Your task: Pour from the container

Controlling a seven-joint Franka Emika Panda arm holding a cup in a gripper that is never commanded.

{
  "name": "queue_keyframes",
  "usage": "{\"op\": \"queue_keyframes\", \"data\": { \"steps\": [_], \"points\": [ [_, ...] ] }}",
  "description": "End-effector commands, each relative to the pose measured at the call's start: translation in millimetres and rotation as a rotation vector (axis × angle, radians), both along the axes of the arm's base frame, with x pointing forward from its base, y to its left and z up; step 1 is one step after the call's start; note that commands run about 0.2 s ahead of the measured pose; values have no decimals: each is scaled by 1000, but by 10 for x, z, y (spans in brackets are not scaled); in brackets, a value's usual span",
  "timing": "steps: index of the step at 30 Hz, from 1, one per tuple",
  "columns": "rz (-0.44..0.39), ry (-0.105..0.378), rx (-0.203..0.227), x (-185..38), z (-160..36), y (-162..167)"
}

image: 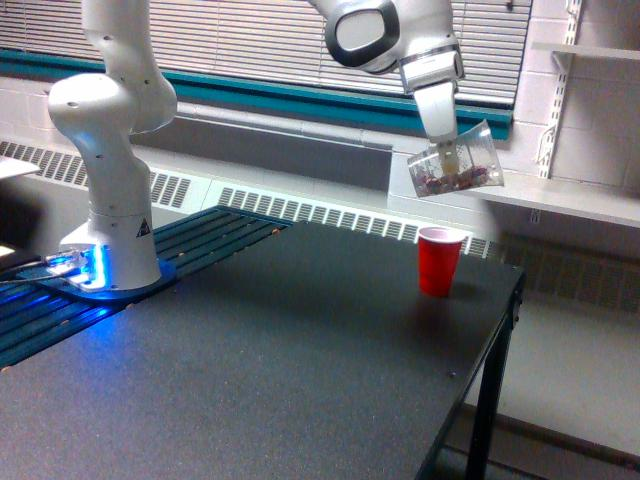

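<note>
1. We see the tool (446, 150) high in the exterior view, hanging from the white arm (110, 110) with its fingers pointing mostly sideways.
2. The tool is closed on the clear container (457, 166), which it holds in the air, well above the bench (250, 370).
3. The container lies tilted nearly on its side just under the tool, its mouth turned toward the exterior view's right and slightly up.
4. Small reddish and pale bits show through the clear wall, gathered along the low side of the container.
5. We cannot make out the container's handle, and we cannot tell exactly where the fingers touch it.
6. Below the tool, and a little toward the exterior view's left of the container's middle, a red cup (439, 260) stands upright on the bench near its far edge.
7. The container and the red cup are apart, with open air between them.
8. Far from the tool, toward the exterior view's left, the arm's base (105, 262) sits on a slatted stand beside the bench with a blue light glowing at its foot.
</note>
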State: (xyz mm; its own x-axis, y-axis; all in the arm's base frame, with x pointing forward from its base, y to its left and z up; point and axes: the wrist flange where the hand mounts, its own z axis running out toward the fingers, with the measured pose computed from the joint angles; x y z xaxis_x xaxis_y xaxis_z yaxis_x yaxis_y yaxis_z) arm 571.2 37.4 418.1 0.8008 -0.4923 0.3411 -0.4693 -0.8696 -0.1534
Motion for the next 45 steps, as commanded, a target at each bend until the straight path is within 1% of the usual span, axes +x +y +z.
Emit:
{"op": "queue_keyframes", "data": {
  "steps": [1,3,6,11,14,18,23,26,30,35,39,45],
  "points": [
    [50,-18,-16,-84,5,314],
    [62,-13,-27,-106,-24,391],
    [78,-16,-30,-137,-69,533],
    [95,-18,-22,-193,-171,764],
    [106,-8,-32,-243,-250,881],
    [124,8,-30,-312,-350,1044],
    [158,22,-45,-386,-429,1210],
    [184,27,-37,-435,-480,1345],
    [217,45,-44,-495,-556,1470],
    [245,64,-45,-563,-635,1614],
    [261,78,-55,-617,-687,1710],
    [274,99,-42,-721,-794,1862]
  ]
}}
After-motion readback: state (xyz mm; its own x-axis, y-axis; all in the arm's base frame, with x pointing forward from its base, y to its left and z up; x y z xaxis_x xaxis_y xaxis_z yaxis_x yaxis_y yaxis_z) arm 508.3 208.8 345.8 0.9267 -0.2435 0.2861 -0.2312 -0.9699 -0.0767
